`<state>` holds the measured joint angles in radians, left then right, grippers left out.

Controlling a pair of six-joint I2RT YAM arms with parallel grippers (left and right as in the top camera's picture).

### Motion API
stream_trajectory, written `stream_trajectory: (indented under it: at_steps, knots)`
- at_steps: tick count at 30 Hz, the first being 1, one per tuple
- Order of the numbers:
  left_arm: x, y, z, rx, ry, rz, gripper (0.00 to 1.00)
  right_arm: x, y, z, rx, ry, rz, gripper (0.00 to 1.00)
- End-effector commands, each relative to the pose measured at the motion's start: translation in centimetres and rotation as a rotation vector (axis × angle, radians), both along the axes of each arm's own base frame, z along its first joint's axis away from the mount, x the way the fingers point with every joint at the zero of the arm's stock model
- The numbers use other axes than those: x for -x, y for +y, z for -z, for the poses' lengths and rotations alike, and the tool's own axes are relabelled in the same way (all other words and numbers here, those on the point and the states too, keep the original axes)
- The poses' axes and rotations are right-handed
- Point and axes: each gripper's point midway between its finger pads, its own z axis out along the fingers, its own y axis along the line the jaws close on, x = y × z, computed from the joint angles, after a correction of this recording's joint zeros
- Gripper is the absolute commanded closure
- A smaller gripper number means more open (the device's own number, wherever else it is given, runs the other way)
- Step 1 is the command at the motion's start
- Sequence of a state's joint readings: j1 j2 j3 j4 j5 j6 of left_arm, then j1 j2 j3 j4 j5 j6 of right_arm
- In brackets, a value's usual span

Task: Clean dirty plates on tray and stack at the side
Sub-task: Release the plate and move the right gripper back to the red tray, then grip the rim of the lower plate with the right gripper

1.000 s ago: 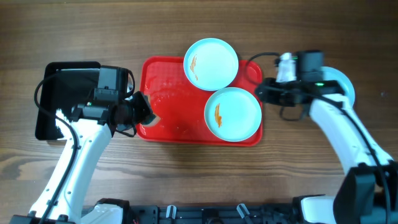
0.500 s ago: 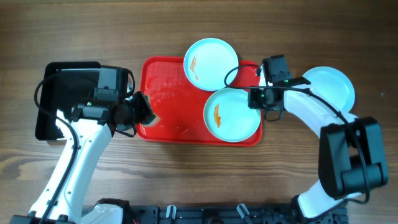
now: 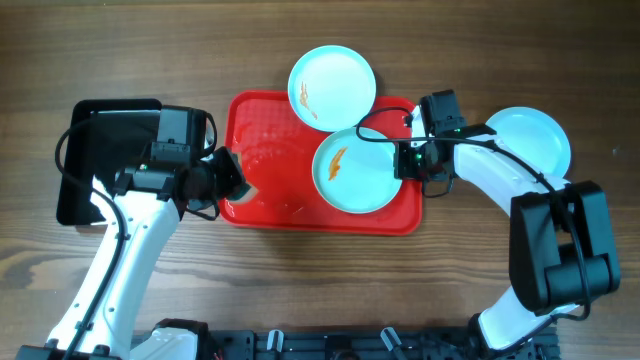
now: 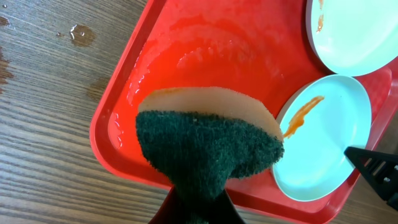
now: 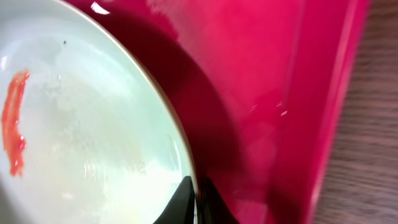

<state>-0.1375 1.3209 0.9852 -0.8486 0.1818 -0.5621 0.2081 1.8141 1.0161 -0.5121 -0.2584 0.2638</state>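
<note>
The left claw is clenched on a sponge, with its green scouring face toward the wrist camera and tan foam behind. It hangs over the left end of the red tray, where a wet film shines. On the tray's right half lies the near plate, with an orange smear left of its centre. The right claw is pinched shut on this plate's right rim. A black tray sits on the counter left of the red one, under the left arm. A third plate rests on the counter to the right, partly hidden by the right arm. Farthest, the far plate lies across the tray's far rim, partly over the counter, just beside the near plate; whether they touch I cannot tell. It carries a smear near its left edge.
</note>
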Motion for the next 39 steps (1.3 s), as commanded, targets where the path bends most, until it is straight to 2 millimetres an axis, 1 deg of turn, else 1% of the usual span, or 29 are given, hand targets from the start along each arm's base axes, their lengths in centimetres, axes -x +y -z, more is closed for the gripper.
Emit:
stream_trajectory:
  at_steps: [1,4,6,11,12,17,21,24,28,32,33,35,36,39]
  knots:
    - [0.3,-0.3,0.0,0.008,-0.001,0.009,0.96,0.7,1.2,0.2,-0.052,0.032,-0.033,0.94]
    - [0.2,-0.3,-0.1,0.008,-0.002,0.009,0.96,1.1,1.8,0.2,-0.048,0.035,-0.069,0.94]
    - [0.2,-0.3,-0.1,0.008,-0.002,0.009,0.96,1.5,2.7,0.1,-0.058,0.036,-0.094,0.94]
    - [0.2,-0.3,-0.1,0.008,-0.003,0.009,0.96,2.4,6.2,-0.2,-0.096,0.018,-0.186,0.94]
    - [0.2,-0.3,-0.1,0.008,-0.002,0.009,0.96,2.6,7.3,-0.3,-0.101,0.009,-0.207,0.94]
    - [0.3,-0.3,-0.1,0.008,-0.002,0.009,0.96,2.7,10.3,-0.5,-0.096,-0.021,-0.155,0.94]
    - [0.3,-0.3,0.0,0.008,-0.001,0.010,0.96,2.4,12.3,-1.0,-0.113,-0.067,-0.153,0.88]
    - [0.4,-0.6,0.0,0.007,-0.001,0.023,0.96,2.1,12.9,-1.1,-0.100,-0.100,-0.151,0.86]
    - [0.6,-2.0,0.1,0.007,0.000,0.069,0.96,1.4,13.4,-1.2,-0.102,-0.133,-0.143,0.85]
    - [0.7,-2.7,1.0,-0.025,0.019,0.103,0.96,1.0,13.4,-0.6,-0.104,-0.130,-0.112,0.85]
    - [0.7,-2.7,1.5,-0.045,0.030,0.106,0.96,0.9,13.2,-0.2,-0.094,-0.125,-0.090,0.81]
    - [0.8,-2.6,2.2,-0.068,0.049,0.109,0.96,0.8,12.9,0.1,-0.077,-0.124,-0.077,0.66]
    - [0.8,-2.6,2.6,-0.073,0.063,0.110,0.96,0.7,12.8,0.2,-0.074,-0.121,-0.063,0.61]
    - [0.7,-2.7,3.7,-0.080,0.097,0.112,0.96,0.8,12.8,0.0,-0.106,-0.096,-0.026,0.61]
